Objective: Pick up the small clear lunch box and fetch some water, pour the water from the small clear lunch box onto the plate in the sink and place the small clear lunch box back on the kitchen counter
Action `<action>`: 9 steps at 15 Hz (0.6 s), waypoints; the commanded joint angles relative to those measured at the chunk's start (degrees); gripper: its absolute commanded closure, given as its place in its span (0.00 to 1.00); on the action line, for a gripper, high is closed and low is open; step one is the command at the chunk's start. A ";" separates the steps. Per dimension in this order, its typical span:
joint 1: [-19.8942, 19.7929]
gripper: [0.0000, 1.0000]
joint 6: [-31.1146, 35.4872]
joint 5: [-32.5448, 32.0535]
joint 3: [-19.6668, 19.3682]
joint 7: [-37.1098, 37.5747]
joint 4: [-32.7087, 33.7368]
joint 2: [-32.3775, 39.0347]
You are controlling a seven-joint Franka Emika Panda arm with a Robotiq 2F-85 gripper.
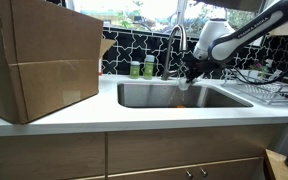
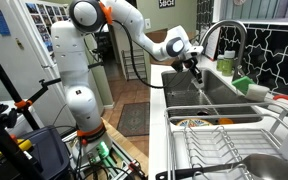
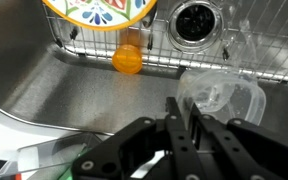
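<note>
My gripper (image 3: 181, 104) is shut on one wall of the small clear lunch box (image 3: 224, 95) and holds it over the sink (image 3: 44, 85). The tub is transparent, and I cannot tell whether it holds water. A colourfully patterned plate (image 3: 99, 10) lies on a wire grid at the sink bottom, at the top of the wrist view. In both exterior views the gripper (image 1: 189, 74) (image 2: 194, 62) hangs over the steel basin (image 1: 164, 97) beside the curved faucet (image 1: 177, 42). The lunch box (image 1: 184, 86) shows faintly under the fingers. The white kitchen counter (image 1: 84, 112) surrounds the sink.
An orange cylinder (image 3: 128, 60) and the drain (image 3: 194, 20) are in the basin. A big cardboard box (image 1: 39, 60) stands on the counter. Green bottles (image 1: 142, 68) stand behind the sink. A wire dish rack (image 1: 269, 92) (image 2: 224, 150) sits beside the sink.
</note>
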 commanded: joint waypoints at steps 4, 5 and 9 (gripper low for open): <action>0.07 0.97 -9.03 -14.83 -3.33 1.56 -3.91 -4.39; -0.38 0.97 -9.64 -16.35 -3.48 0.86 -4.51 -4.96; -2.27 0.97 -11.75 -21.87 -3.70 -2.87 -6.97 -6.48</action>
